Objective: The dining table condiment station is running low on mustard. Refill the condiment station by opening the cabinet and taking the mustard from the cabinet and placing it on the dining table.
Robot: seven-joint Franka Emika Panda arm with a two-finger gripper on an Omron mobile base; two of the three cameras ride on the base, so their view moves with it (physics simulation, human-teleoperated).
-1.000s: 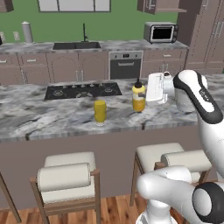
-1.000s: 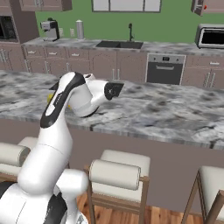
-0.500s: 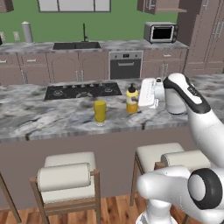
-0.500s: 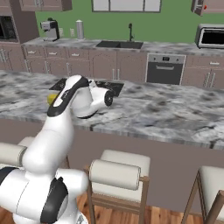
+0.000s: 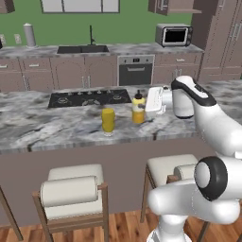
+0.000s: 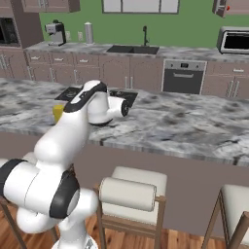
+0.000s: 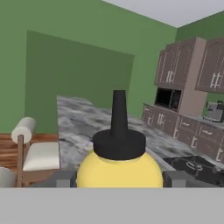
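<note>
The mustard (image 5: 138, 108), a small yellow squeeze bottle with a black pointed nozzle, is upright at the dining table (image 5: 56, 128) top, just right of a stout dark-yellow cylinder (image 5: 108, 120). My gripper (image 5: 143, 106) reaches in from the right and is shut on the bottle's body. In the hand view the mustard (image 7: 118, 168) sits between the two fingertips (image 7: 62, 179), nozzle pointing up. Whether the bottle's base touches the marble I cannot tell. The cabinet (image 5: 171, 5) hangs on the far wall at the upper right.
A black cooktop (image 5: 90, 98) is set in the table behind the cylinder. Cream-cushioned stools (image 5: 72, 189) stand along the near side. Across the room are a sink counter (image 5: 82, 49), an oven (image 5: 135, 70) and a microwave (image 5: 174, 35).
My arm has swung left and slightly down with the mustard in its grip, bringing the bottle closer to the dark-yellow cylinder. The jaws have kept the same width.
</note>
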